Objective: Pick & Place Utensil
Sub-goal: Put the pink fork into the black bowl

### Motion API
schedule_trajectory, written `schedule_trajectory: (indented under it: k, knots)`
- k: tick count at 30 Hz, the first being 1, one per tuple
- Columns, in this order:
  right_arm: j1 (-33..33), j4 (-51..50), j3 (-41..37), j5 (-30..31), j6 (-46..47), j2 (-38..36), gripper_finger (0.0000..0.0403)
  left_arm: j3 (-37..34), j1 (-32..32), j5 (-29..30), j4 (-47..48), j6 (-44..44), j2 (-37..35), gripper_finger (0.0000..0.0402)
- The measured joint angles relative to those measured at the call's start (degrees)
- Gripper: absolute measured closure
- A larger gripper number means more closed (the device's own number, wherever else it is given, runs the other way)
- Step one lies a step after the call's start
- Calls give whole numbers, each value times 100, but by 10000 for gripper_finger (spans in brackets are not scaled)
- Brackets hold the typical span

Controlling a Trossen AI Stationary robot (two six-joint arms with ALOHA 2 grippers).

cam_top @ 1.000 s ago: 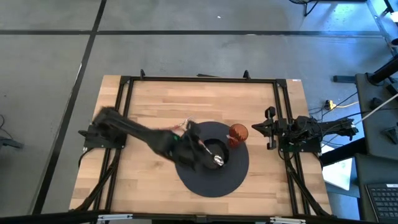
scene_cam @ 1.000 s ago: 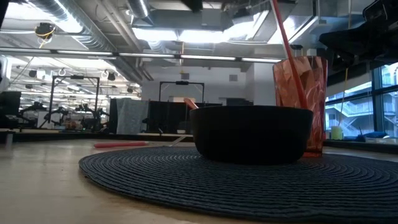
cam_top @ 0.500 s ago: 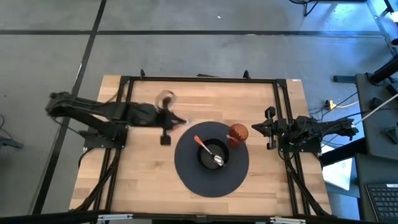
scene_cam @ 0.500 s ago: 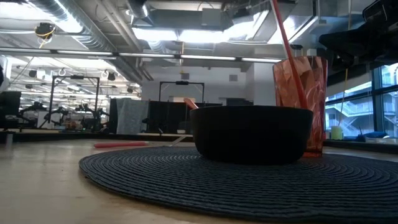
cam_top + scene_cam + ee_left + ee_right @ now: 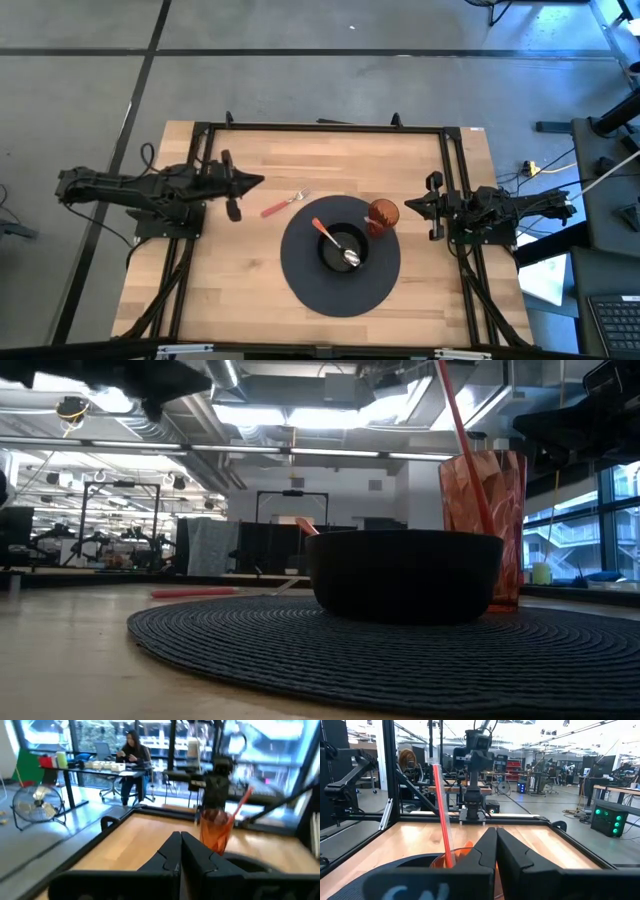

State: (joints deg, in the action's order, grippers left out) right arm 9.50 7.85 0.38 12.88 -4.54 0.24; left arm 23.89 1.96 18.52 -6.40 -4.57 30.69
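the left gripper [image 5: 258, 181] hangs at the table's left edge, its fingers pressed together on nothing, tip pointed toward the middle of the table [image 5: 240, 290]. ahead of that tip, a little toward the table's front, a fork [image 5: 283, 204] with a red handle lies flat on the bare wood, just off the rim of the round dark placemat [image 5: 300, 290] and clear of any grip. farther along the same line, on the mat, a black bowl [image 5: 405, 575] already holds a spoon [image 5: 335, 244] with an orange handle and a shiny head, its handle propped on the rim. an orange tumbler [image 5: 483, 510] with a red straw [image 5: 442, 812] stands touching the bowl's far side from the left gripper.

by the look of it one utensil is placed and the fork is the piece left to move, but the step in hand is likely still the left arm drawing back from the bowl to the left edge. a fresh approach would call for spreading the fingers, reaching forward and down over the red handle, and closing across its narrow width.

the right gripper [image 5: 409, 206] waits at the table's right edge, fingers together and empty, the tumbler just ahead of it.
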Motion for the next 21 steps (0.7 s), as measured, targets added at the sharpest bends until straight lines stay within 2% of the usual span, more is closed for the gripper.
schedule_trajectory:
  k: [8, 13, 16, 21]
  knots:
    - [0, 1, 0, 0, 0, 1, 393, -734, -248, 88, -244, -816, -286, 399]
    - [0, -1, 0, -1, 0, -1, 393, -1120, -252, 63, -610, -741, -290, 399]
    - [0, -1, 0, 0, 0, -1, 393, -1316, -254, -154, -1022, -475, -298, 398]
    - [1, -44, 0, -2, 88, -1, 393, -1505, -250, -154, -1409, -105, -651, 398]
